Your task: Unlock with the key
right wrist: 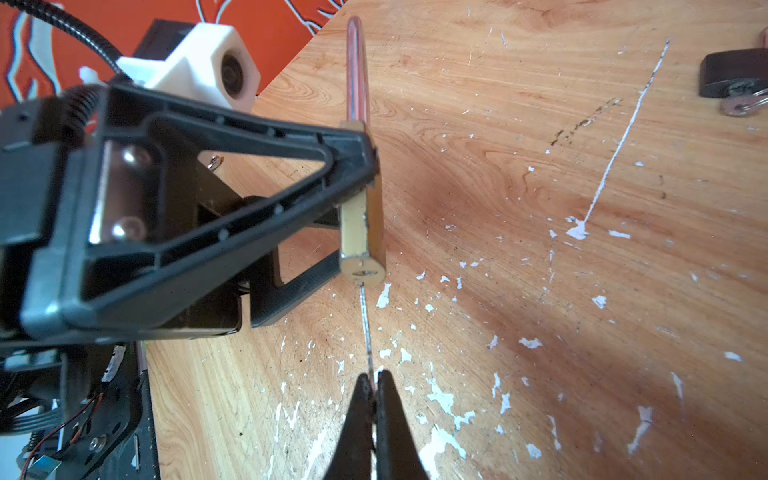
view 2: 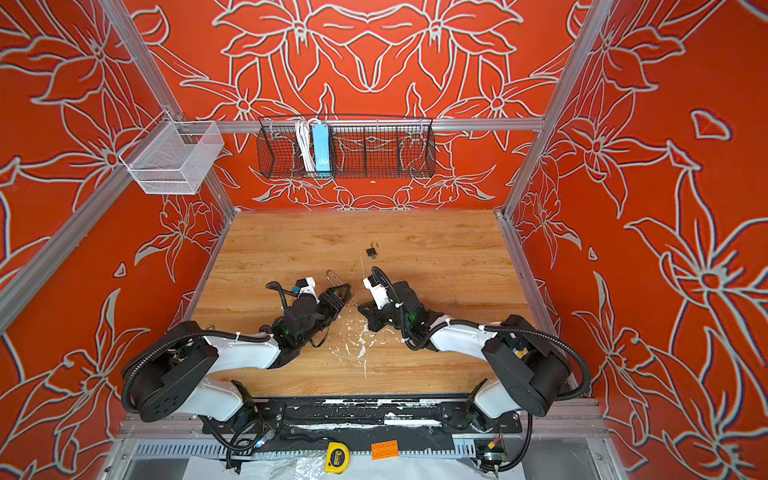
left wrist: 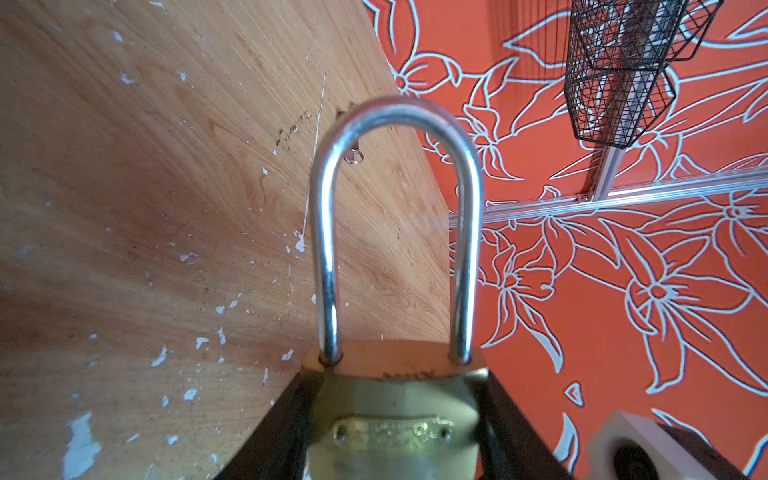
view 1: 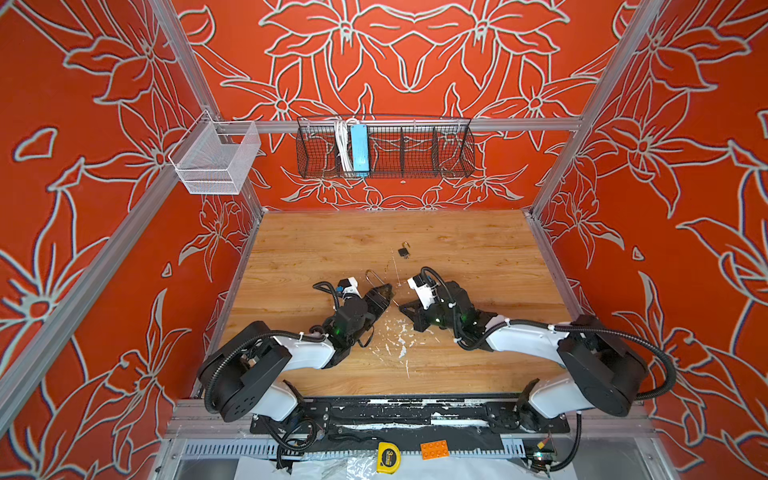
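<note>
Found a yellow tape measure (view 1: pixel 388 457) and an orange brick (view 1: pixel 434 449) at the front edge, below the wooden table (view 1: pixel 457 365). Recorded white paint flecks (view 1: pixel 399 340) scattered over the table's near middle, between the two arms.

Noted the left gripper (view 1: pixel 385 292) clamped across the body of a brass padlock (left wrist: pixel 395 399), one finger on either side, near the table's middle. Long steel shackle (left wrist: pixel 326 249) pointing away toward the back wall. Confirmed in the left wrist view: both shackle legs seated in the body.

Noted the right gripper (right wrist: pixel 373 384) pinched tight on a thin key (right wrist: pixel 365 328), blade protruding from the fingertips toward the brass padlock's keyhole end. Blade tip reaching that end face in the right wrist view — depth of entry not determinable.

Found, farther back on the table and well apart from both grippers, a small black padlock (view 1: pixel 403 252) with a second key (right wrist: pixel 739 106) just beside it.

Recorded on the back rail a black wire basket (view 1: pixel 415 149) holding a blue power strip (view 1: pixel 359 149) — and, on the left side rail, a white mesh basket (view 1: pixel 216 160).
</note>
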You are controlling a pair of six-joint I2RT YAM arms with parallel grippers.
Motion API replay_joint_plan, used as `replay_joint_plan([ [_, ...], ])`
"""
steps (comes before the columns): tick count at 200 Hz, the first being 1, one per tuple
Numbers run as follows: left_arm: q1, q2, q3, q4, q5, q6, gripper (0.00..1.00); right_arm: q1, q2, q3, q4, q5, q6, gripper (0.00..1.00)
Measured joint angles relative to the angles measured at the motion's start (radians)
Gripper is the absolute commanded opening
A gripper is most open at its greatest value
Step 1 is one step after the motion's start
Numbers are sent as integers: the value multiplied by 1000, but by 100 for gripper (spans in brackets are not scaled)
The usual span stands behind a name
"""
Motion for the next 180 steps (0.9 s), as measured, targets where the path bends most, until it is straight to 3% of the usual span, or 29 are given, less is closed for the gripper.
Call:
replay_joint_plan([
  [180,-8,41,11,36,6,-4,0,0,-7,28,-68,35,15,0],
])
